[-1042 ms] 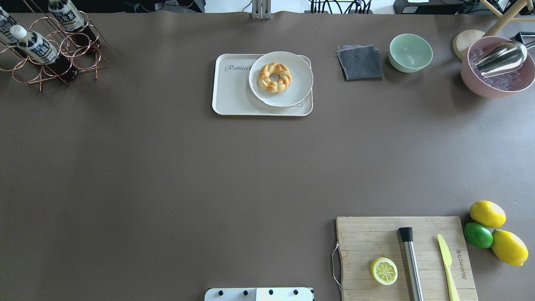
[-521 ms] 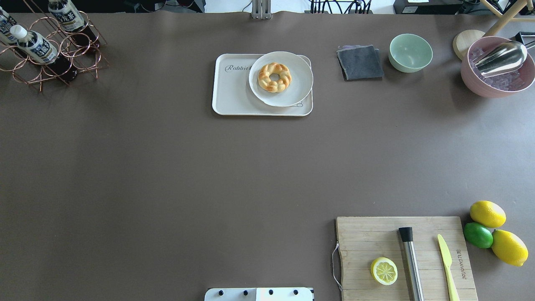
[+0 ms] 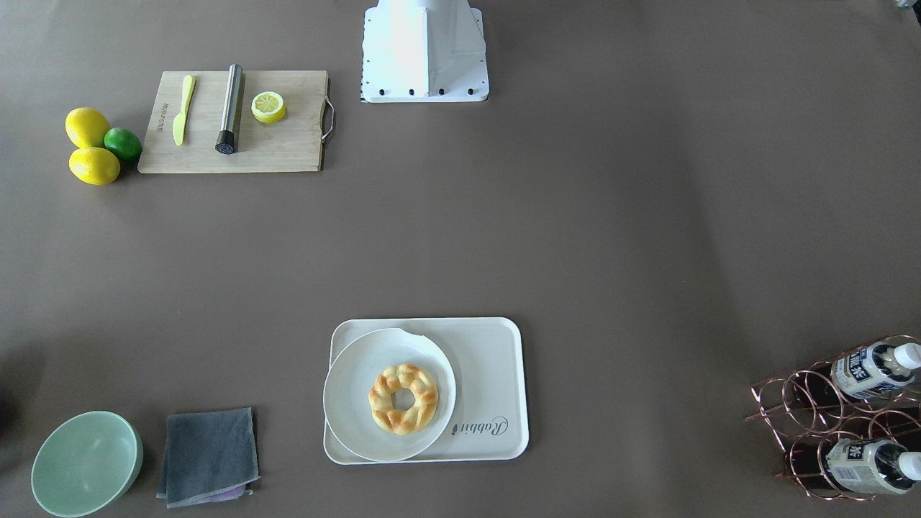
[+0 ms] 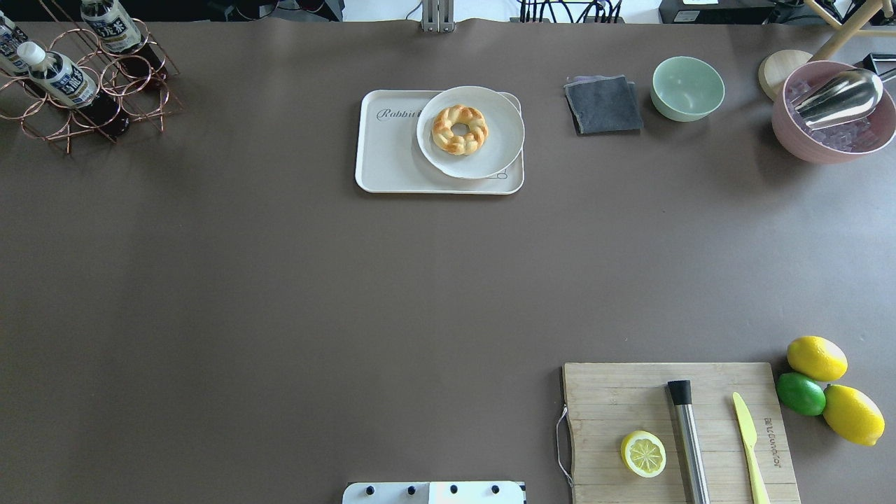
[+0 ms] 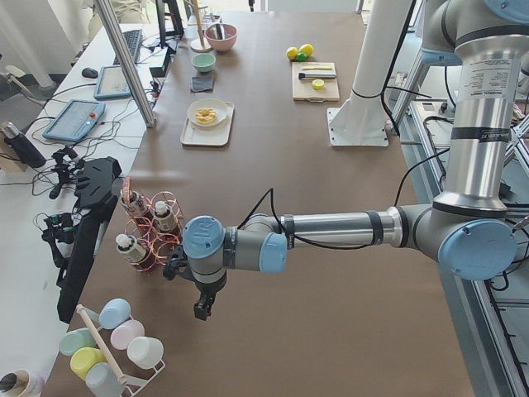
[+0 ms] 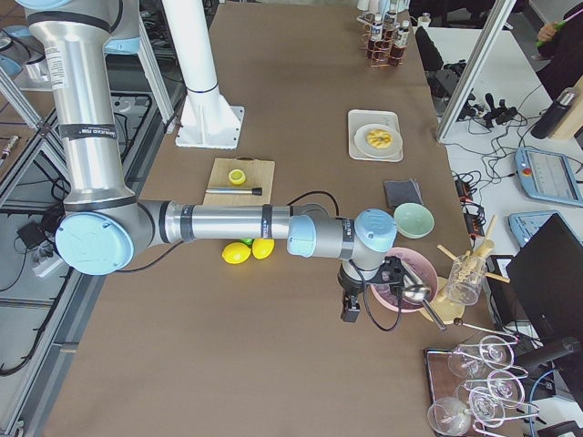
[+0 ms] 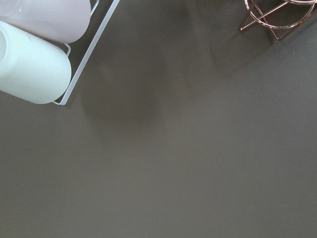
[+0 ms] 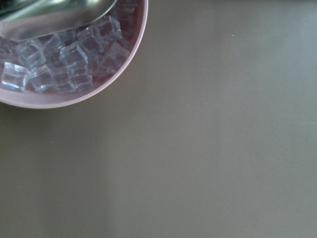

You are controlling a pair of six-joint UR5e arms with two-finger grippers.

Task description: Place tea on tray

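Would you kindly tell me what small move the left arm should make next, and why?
Probably ease the left hand toward the copper rack and line up on a tea bottle: the bottles sit in the rack, the hand hangs just beside it, and the tray shows bare space beside the plate.

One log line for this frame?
tea: in copper rack | tray: holds plate with bread ring, no tea | left gripper: near rack | right gripper: near ice bowl
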